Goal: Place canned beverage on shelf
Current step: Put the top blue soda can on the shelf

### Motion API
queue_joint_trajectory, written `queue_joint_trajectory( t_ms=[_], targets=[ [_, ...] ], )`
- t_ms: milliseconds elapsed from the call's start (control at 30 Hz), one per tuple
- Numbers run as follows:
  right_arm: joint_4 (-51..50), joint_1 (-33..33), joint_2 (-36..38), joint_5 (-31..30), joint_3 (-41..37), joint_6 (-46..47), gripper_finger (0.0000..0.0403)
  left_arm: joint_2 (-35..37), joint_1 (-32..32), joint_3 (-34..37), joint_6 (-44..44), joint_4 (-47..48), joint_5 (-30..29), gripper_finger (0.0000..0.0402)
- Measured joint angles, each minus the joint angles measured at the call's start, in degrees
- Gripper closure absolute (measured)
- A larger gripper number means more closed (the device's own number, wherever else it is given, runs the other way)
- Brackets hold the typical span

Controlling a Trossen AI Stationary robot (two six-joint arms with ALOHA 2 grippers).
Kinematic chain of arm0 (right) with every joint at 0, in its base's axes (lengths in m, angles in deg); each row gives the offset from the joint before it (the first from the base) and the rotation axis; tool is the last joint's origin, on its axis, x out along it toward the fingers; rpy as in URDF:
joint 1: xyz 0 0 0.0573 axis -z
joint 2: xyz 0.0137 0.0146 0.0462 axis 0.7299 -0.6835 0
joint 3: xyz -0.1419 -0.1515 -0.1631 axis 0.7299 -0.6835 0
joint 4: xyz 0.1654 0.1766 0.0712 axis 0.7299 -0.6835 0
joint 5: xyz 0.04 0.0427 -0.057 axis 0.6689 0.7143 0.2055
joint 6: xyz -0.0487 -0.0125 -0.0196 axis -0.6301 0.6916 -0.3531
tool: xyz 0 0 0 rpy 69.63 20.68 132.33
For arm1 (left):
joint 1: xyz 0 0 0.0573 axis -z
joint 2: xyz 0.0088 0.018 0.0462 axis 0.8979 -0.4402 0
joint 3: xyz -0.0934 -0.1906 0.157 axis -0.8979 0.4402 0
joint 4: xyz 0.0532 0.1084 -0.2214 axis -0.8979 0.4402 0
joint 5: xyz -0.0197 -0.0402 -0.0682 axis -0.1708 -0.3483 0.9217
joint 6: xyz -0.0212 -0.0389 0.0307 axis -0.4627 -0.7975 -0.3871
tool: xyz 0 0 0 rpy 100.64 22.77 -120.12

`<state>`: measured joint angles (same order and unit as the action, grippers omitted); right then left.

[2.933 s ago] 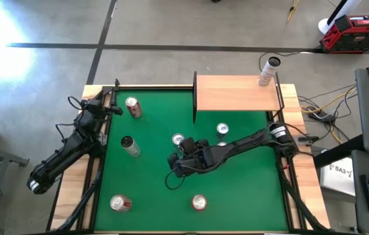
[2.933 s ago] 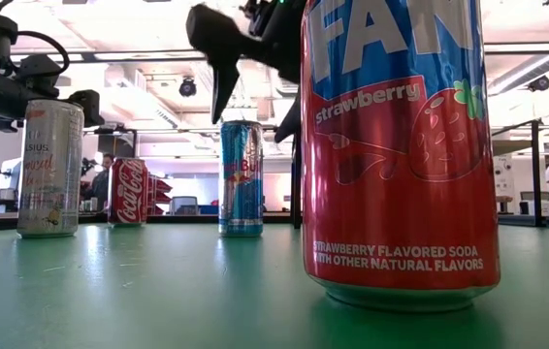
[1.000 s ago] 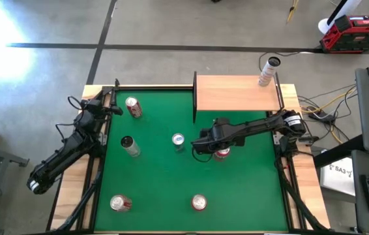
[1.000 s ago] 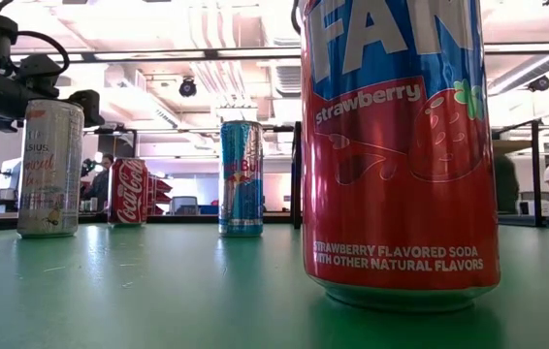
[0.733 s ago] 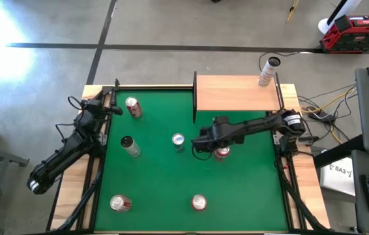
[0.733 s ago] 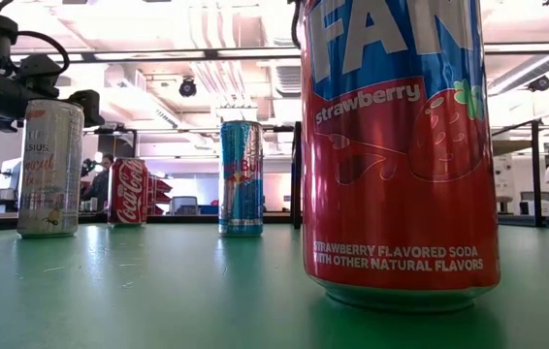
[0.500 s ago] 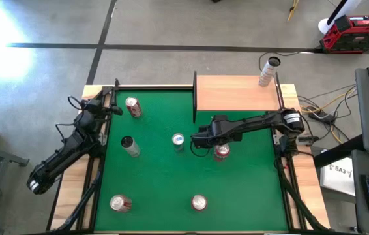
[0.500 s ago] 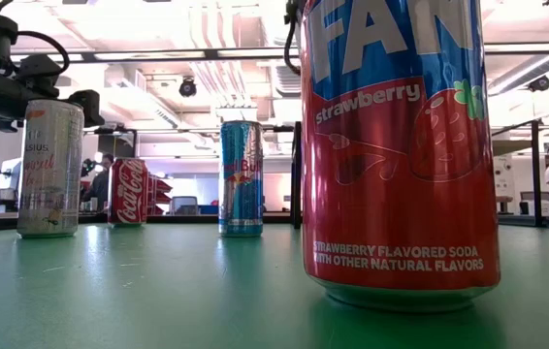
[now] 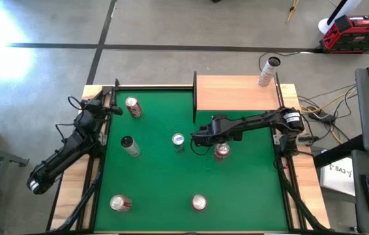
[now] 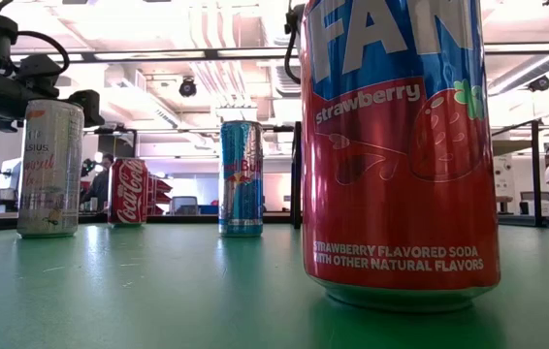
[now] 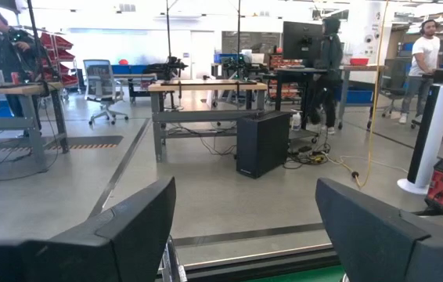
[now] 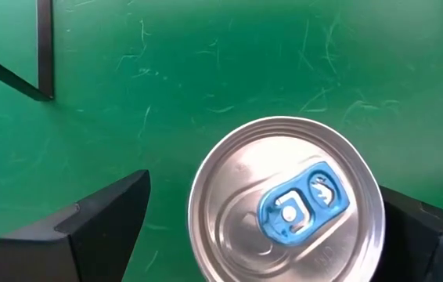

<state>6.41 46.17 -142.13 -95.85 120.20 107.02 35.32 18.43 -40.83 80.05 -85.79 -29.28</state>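
Note:
In the right wrist view a silver can top with a blue tab stands on the green felt. My right gripper points down over it, open, with one finger on each side of the top and no contact showing. In the high view the gripper is mid-table, just near of the shelf, and the arm hides this can. A silver can stands on the shelf's far right corner. My left gripper is open and empty at the table's far left.
More cans stand on the felt: a blue one left of the right gripper, a red one just near of the arm, a Coca-Cola, a dark-topped one, and two at the near edge. The shelf's dark leg is close by.
My right gripper has gone a little toward the table's far edge, nearer the shelf, so that more of the red can near of the arm now shows. No can has moved. My left arm has kept still.

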Motion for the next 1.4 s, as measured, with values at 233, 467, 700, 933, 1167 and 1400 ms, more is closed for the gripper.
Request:
queue_joint_trajectory(
  t_ms=[233, 467, 700, 933, 1167, 1400],
  targets=[
    [0.0, 0.0, 0.3, 0.0, -1.0, -1.8, 0.0026, 0.0, 0.0, 0.0, 0.0, 0.0, 0.0, 0.0108],
    [1.6, -0.8, 1.4, -2.4, -2.0, -4.6, 0.0026, 0.0, 0.0, 0.0, 0.0, 0.0, 0.0, 0.0108],
    [7.0, -2.8, 4.9, -5.5, -6.5, -5.4, 0.0026, 0.0, 0.0, 0.0, 0.0, 0.0, 0.0, 0.0108],
    [15.5, -3.9, 10.9, -6.0, -15.4, -4.8, 0.0026, 0.0, 0.0, 0.0, 0.0, 0.0, 0.0, 0.0108],
    [18.3, -4.5, 13.7, -6.0, -18.8, -4.8, 0.0026, 0.0, 0.0, 0.0, 0.0, 0.0, 0.0, 0.0108],
    [18.6, -4.8, 13.1, -6.0, -18.8, -5.0, 0.0026, 0.0, 0.0, 0.0, 0.0, 0.0, 0.0, 0.0108]
  ],
)
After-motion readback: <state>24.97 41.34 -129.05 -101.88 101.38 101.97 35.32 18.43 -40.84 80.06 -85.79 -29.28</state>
